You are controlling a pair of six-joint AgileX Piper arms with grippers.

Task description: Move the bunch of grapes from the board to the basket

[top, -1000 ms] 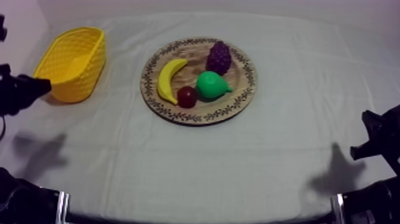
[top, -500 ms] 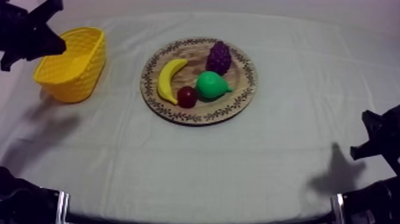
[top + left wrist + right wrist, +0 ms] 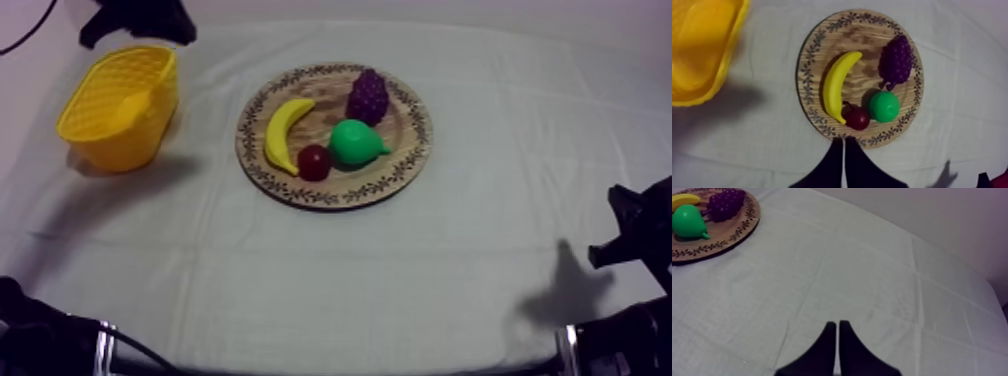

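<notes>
Since a second ago my left arm (image 3: 140,18) has swung up from the left edge of the bench (image 3: 400,290) to the far left corner, behind the yellow basket (image 3: 120,105); the fruit, the board and my right arm have kept their places.

In the left wrist view the left tool (image 3: 844,141) hangs above the near rim of the wooden board (image 3: 864,37), its two black fingers pressed together into a narrow wedge with nothing between them. The right tool (image 3: 837,323) is likewise closed on nothing, over bare cloth well apart from the board.

The bunch of grapes (image 3: 368,96) lies on the board, on its far side, away from the basket. It is dark purple and knobbly, a cluster of small round beads, broad at one end and tapering toward the green pear (image 3: 356,143), which lies just beside it. From above, in the left wrist view, the grapes (image 3: 895,61) reach close to the patterned rim. A yellow banana (image 3: 284,132) curves along the side of the board nearer the basket, and a small red fruit (image 3: 314,161) sits between the banana's end and the pear. The basket stands apart from the board, on the left of the bench.
</notes>
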